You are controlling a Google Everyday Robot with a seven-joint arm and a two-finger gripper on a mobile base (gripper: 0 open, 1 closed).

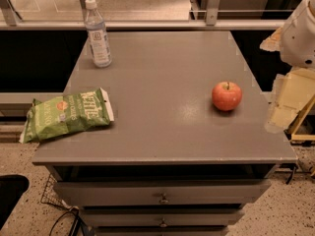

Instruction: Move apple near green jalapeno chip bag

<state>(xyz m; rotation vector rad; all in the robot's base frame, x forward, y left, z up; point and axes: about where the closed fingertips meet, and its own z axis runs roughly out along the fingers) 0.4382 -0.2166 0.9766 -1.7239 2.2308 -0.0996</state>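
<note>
Apple point(227, 96): upright on counter point(162, 132), right side, ungrasped. Green jalapeno chip bag point(66, 114): far left edge, well apart. Tool point(289, 100): beyond counter's right edge, near apple; open. Step, likely: approach; next, reach onto apple.

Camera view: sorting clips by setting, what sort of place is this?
Likely an office or lab break area: grey drawer cabinet on speckled floor, with water bottle, chip bag and apple. End effector in view at the right edge; a white arm part shows top right.
</note>
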